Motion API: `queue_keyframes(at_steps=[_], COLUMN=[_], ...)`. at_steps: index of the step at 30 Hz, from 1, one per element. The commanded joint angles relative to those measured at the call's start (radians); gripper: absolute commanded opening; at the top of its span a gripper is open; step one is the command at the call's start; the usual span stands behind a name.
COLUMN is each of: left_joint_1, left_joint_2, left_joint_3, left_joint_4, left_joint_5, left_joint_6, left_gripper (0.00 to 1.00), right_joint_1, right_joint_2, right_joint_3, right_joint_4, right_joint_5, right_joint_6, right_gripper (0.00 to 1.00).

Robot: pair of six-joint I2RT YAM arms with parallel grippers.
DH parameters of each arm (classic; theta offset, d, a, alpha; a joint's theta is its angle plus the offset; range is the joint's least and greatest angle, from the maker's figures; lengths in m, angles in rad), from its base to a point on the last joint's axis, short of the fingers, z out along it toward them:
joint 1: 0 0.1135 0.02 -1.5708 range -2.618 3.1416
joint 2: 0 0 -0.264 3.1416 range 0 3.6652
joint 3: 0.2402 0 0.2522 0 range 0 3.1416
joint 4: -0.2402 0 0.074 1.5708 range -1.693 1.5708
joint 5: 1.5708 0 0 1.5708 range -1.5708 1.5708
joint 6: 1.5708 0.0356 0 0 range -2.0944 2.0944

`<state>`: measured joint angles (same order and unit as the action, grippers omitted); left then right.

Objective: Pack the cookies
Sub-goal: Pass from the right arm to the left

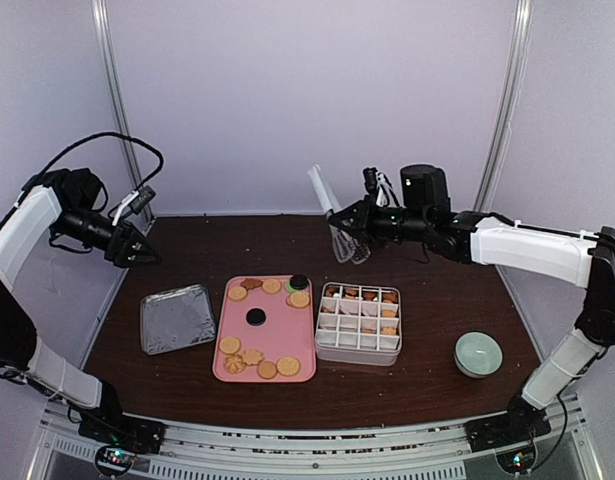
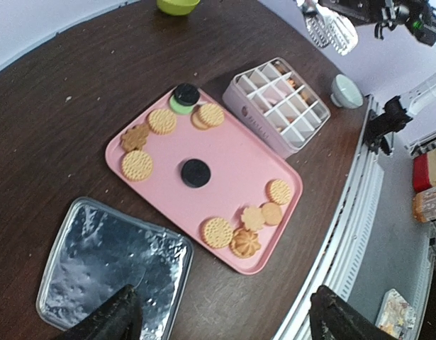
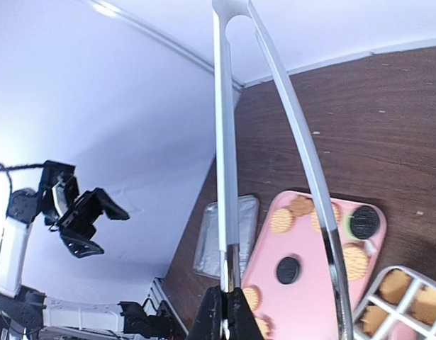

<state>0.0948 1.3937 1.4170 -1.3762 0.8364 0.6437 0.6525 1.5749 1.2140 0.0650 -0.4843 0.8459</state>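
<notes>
Tongs of shiny metal [image 3: 225, 142] are clenched in the right gripper [image 1: 349, 222], raised over the dark brown counter [image 1: 437, 300] just behind a white divided plastic box [image 1: 358, 352]. Small golden cookies [image 2: 218, 231] lie on a pink rectangular tray [image 2: 232, 170], below and between both grippers; more sit in the box. The left gripper [image 1: 147, 255] hangs released, a square foil tray [image 1: 177, 320] beneath it. Lettering on the box is unreadable.

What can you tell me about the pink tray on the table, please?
The pink tray is a shallow rounded rectangle with a low rim, plastic by its look. It lies flat on the dark table between the foil tray and the white divided box. Tan cookies cluster at its far and near ends, and one black cookie sits mid-tray.
</notes>
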Motion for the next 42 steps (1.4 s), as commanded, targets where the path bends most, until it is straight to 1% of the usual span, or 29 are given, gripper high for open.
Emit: queue_keyframes(at_steps=[1, 4, 7, 10, 13, 16, 22, 28, 30, 32, 35, 37, 42], left_joint_1=[0.0, -0.018, -0.05, -0.077, -0.097, -0.126, -0.154, -0.195, -0.218, -0.233, -0.243, -0.245, -0.264], left_joint_2=[0.001, 0.008, 0.016, 0.013, 0.009, 0.005, 0.005, 0.005, -0.002, -0.021, -0.053, -0.068, -0.075], left_joint_3=[0.063, 0.086, 0.109, 0.118, 0.126, 0.127, 0.142, 0.134, 0.127, 0.111, 0.082, 0.077, 0.068], left_joint_4=[-0.073, -0.11, -0.156, -0.174, -0.192, -0.217, -0.206, -0.051, 0.031, 0.151, 0.265, 0.303, 0.313], left_joint_5=[0.232, 0.322, 0.367, 0.4, 0.443, 0.475, 0.516, 0.512, 0.502, 0.479, 0.456, 0.454, 0.464], left_joint_6=[0.043, 0.069, 0.097, 0.105, 0.112, 0.146, 0.138, -0.027, -0.118, -0.226, -0.333, -0.379, -0.396], left_gripper=[0.85, 0.85, 0.84, 0.83, 0.81, 0.8, 0.77, 0.75, 0.75, 0.75, 0.74, 0.71, 0.65], right_joint_1=[0.161, 0.25, 0.309, 0.356, 0.399, 0.423, 0.442, 0.45, 0.451, 0.453, 0.454, 0.455, 0.463], right_joint_2=[0.049, 0.135, 0.233, 0.339, 0.418, 0.471, 0.534, 0.54, 0.538, 0.537, 0.54, 0.543, 0.563], right_joint_3=[0.12, 0.212, 0.323, 0.461, 0.569, 0.611, 0.681, 0.699, 0.695, 0.693, 0.687, 0.685, 0.705], right_joint_4=[0.278, 0.439, 0.528, 0.544, 0.552, 0.6, 0.626, 0.617, 0.62, 0.62, 0.627, 0.635, 0.655], right_joint_5=[0.14, 0.199, 0.245, 0.263, 0.312, 0.347, 0.326, 0.295, 0.293, 0.292, 0.292, 0.291, 0.283], right_joint_6=[0.018, 0.016, 0.016, 0.024, -0.002, -0.005, 0.005, -0.016, -0.016, -0.019, -0.018, -0.014, -0.002], right_gripper=[0.0, 0.0, 0.0, 0.0, 0.0, 0.0, 0.0, 0.0, 0.0, 0.0, 0.0, 0.0, 0.0])
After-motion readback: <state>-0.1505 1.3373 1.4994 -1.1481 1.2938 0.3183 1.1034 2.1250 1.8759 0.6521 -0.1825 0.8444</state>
